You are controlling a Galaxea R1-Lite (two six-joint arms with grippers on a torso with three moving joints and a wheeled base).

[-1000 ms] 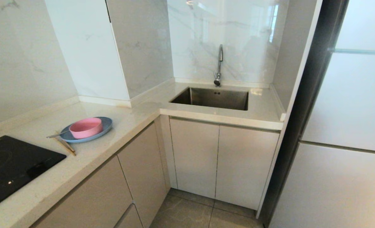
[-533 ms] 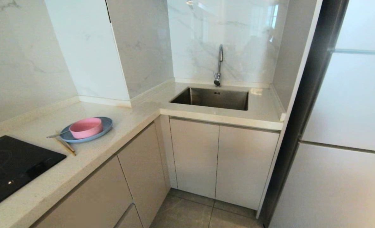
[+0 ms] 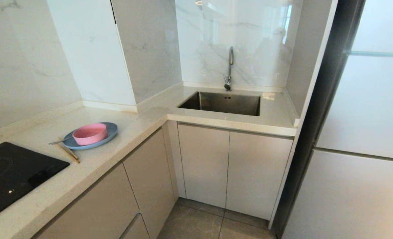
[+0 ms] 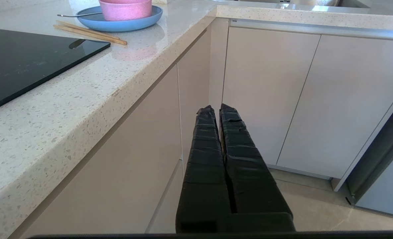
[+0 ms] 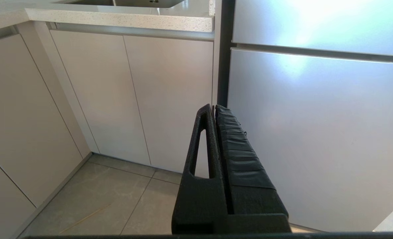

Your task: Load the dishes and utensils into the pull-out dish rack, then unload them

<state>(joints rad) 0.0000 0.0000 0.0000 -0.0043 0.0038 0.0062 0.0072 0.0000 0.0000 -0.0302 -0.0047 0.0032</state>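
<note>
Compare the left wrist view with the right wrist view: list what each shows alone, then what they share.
Left wrist only: the pink bowl on the blue plate, the spoon, the chopsticks, the black cooktop, and the shut left gripper. Right wrist only: the shut right gripper. Both: the pale fridge front, the cabinet doors under the sink, the countertop edge, the tiled floor.

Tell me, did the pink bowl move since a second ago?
No. The pink bowl sits on the same spot of the blue plate, equally far from the black cooktop.
</note>
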